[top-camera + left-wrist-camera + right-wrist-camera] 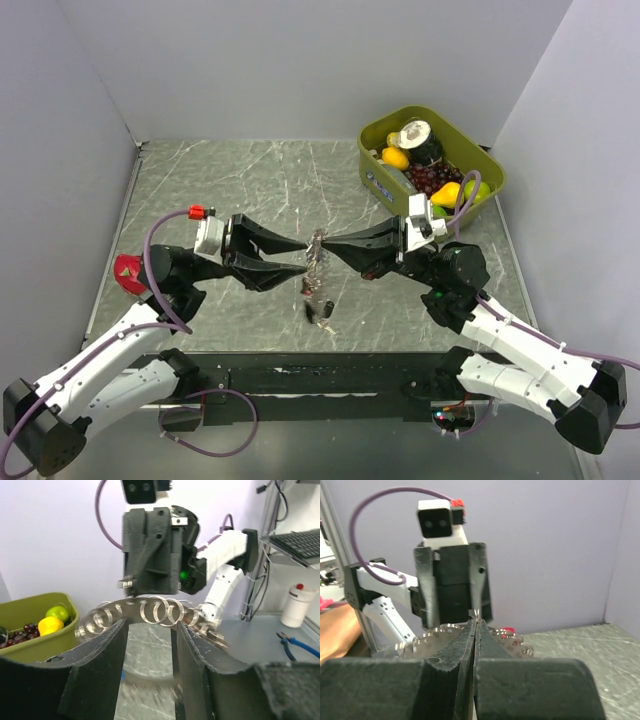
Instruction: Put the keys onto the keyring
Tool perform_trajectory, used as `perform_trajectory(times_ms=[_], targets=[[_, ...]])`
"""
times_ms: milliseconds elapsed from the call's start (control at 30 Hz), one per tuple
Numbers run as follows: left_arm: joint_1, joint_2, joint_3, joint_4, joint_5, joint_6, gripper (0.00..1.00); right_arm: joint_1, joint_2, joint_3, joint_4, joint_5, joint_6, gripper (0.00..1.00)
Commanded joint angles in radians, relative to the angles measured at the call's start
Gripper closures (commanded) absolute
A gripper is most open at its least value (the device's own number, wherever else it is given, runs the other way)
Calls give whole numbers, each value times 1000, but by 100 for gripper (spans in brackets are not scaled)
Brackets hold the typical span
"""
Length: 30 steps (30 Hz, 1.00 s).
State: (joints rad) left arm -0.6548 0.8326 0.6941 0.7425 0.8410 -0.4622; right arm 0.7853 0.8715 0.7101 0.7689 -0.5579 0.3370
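The coiled grey keyring (318, 250) hangs above the middle of the table between the two arms. My right gripper (326, 242) is shut on it; a thin metal edge sticks up between the closed tips (477, 615). In the right wrist view the keyring (432, 636) spreads to both sides, with a red key head (508, 630) at its right. My left gripper (305, 256) faces it from the left, jaws apart. In the left wrist view the keyring (152, 611) arcs across just beyond both fingertips. Two dark keys (320, 311) hang from the lower part of the keyring.
A green bin (482, 158) of toy fruit stands at the back right, just behind the right arm. A red object (128, 268) sits beside the left arm. Grey walls close the table at the left, back and right.
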Motion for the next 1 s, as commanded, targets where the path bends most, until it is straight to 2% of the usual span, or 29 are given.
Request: perform_trajectory(times_ms=[0,67,200,333,600,833,967], targets=[[-3,11,-2,101,-91,-27,49,2,1,-11,154,-10,46,100],[-5,17,-5,119,-103,-35,48,2,4,-26,193,-17,60,100],[-3,51,10,156,-94,-59,53,5,20,-43,239,-34,77,100],[-5,95,45,176,-50,-84,65,9,21,-57,263,-31,73,100],[-6,119,45,204,-29,-107,68,14,17,-90,329,3,79,100],[-17,126,59,187,-26,-92,79,23,32,-103,371,10,74,100],[-34,135,67,189,-28,-84,80,34,44,-93,359,1,59,100]])
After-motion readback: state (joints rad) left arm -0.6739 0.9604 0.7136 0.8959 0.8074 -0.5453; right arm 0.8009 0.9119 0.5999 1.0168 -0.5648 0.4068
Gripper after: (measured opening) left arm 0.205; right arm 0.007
